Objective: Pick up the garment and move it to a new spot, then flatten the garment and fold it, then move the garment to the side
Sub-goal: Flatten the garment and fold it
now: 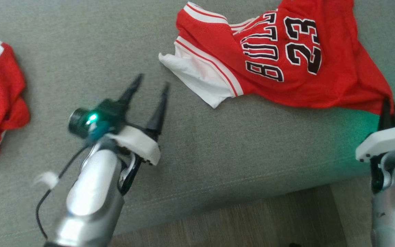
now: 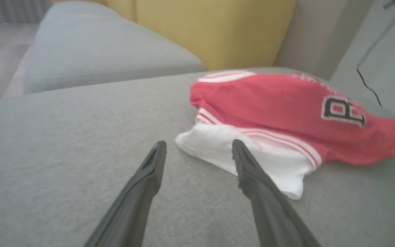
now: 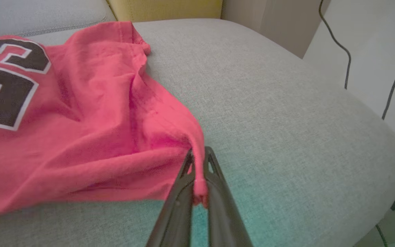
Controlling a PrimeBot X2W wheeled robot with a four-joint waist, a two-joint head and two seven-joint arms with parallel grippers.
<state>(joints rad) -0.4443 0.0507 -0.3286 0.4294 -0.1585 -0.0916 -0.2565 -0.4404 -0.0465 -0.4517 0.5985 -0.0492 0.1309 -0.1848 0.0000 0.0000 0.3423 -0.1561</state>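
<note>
One other red garment [image 1: 2, 103] lies left of the jersey [image 1: 345, 82].

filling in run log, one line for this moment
right gripper: shut on jersey corner | left gripper: open, near white edge | jersey: rumpled on sofa

The garment [image 1: 286, 79] is thin, matt red cloth with white cloth trim. It lies on a sofa [image 1: 81, 51] of grey woven fabric, matt and slightly rough. Over the sofa, the fingers [image 2: 142, 185] look like matt dark plastic and the forearm [image 1: 91, 192] is glossy silver. Beside the sofa, the floor [image 1: 269, 219] looks like matt wood.
</note>
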